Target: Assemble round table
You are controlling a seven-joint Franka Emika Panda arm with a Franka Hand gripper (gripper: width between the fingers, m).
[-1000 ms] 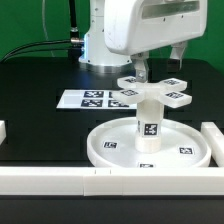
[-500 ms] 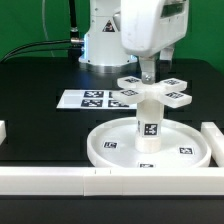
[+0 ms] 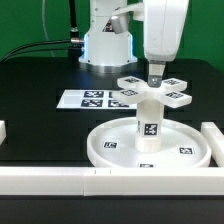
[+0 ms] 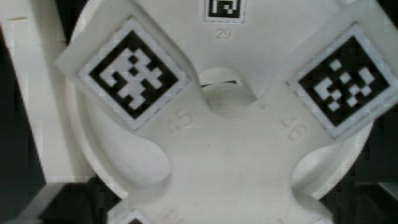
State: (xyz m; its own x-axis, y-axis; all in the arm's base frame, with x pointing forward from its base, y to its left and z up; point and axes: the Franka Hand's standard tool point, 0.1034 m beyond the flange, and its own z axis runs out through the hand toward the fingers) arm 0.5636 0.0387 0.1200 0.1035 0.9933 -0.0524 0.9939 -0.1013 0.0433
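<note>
The large rimmed round disc [image 3: 100, 150] lies flat near the front border. The short thick post [image 3: 148, 125] stands upright at its middle. The cross-shaped foot [image 3: 172, 96] sits level on top of the post, tags up. My gripper [image 3: 156, 78] hangs straight down over the foot's middle, its fingertips at or just above the hub. The fingers are fully open, and they grip nothing. In the wrist view the foot [image 4: 214, 130] fills the picture from very close, with a tag on each side, and the fingers show at the bottom corners.
The marker board [image 3: 90, 99] lies flat behind the disc on the exterior view's left. White border bars run along the front [image 3: 60, 178], on the right [image 3: 213, 140] and at the left edge [image 3: 3, 130]. The robot base [image 3: 105, 45] stands at the back.
The gripper and wrist have barely shifted above the foot, and the hand has turned. The foot, post and disc have not visibly moved.
</note>
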